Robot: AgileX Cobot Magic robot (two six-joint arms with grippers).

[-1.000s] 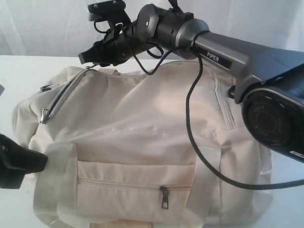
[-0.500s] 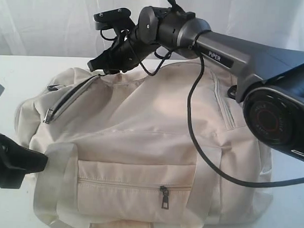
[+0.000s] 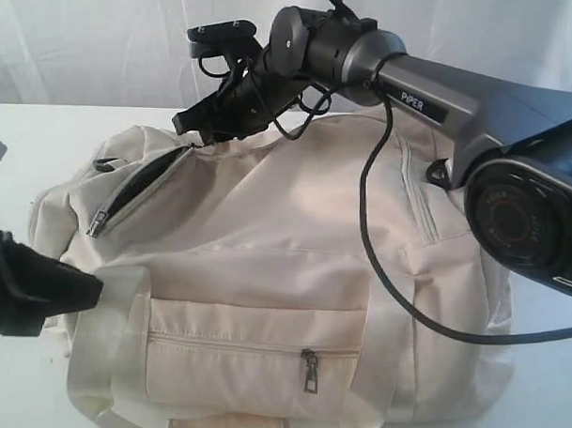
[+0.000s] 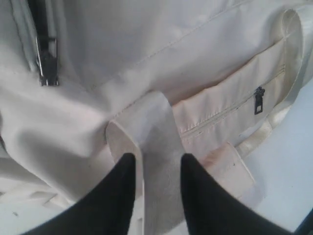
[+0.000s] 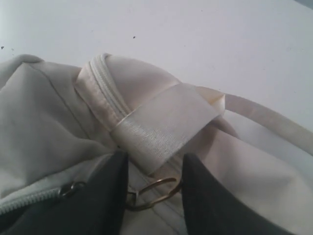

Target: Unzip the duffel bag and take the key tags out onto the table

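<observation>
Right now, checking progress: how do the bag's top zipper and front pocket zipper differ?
The top zipper gapes open, showing dark lining; the front pocket zipper is closed. The top zipper slants across the bag's top; the front pocket zipper runs level across the front. Both are on the cream duffel bag.

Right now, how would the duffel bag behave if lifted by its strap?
Probably floppy: the duffel bag creases and sags across its top. Its webbing strap lies folded over, so it likely gives slack before lifting. Slack sides suggest light filling; contents are hidden.
</observation>
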